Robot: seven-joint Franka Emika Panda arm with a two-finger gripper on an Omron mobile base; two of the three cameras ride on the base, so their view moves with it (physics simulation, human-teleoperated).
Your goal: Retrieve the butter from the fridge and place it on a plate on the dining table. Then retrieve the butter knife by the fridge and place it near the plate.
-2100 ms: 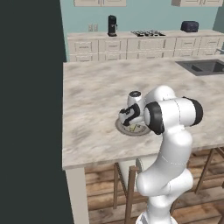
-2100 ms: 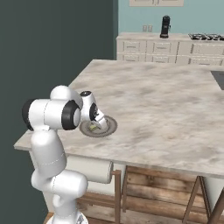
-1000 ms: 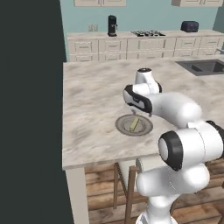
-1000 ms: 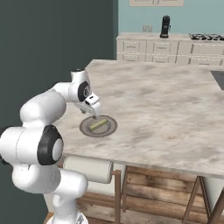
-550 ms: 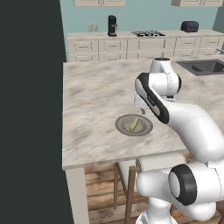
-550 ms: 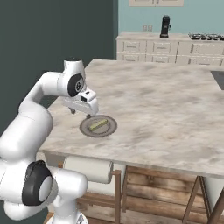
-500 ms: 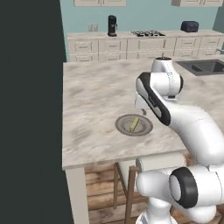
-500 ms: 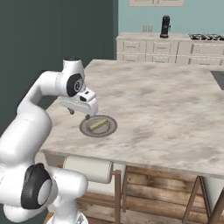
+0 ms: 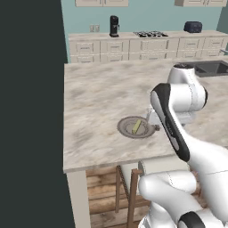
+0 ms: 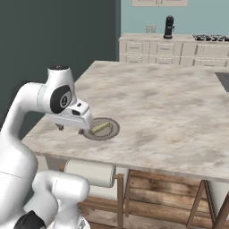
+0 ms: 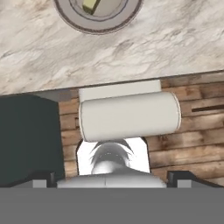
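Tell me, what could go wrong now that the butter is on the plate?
The plate sits near the dining table edge, and the gripper hangs above table height, just back off that edge; a careless swing could nudge it off. The butter lies loose and could slide if bumped.

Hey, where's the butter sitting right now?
The small pale yellow butter stick lies on the round grey plate near the marbled dining table's front edge.

The white arm is folded back over the near edge of the scene, its hand carried above table height and pointed downward, with the gripper (image 10: 69,128) held empty and its two dark fingertips (image 10: 59,127) set wide apart, nothing being clasped between them.
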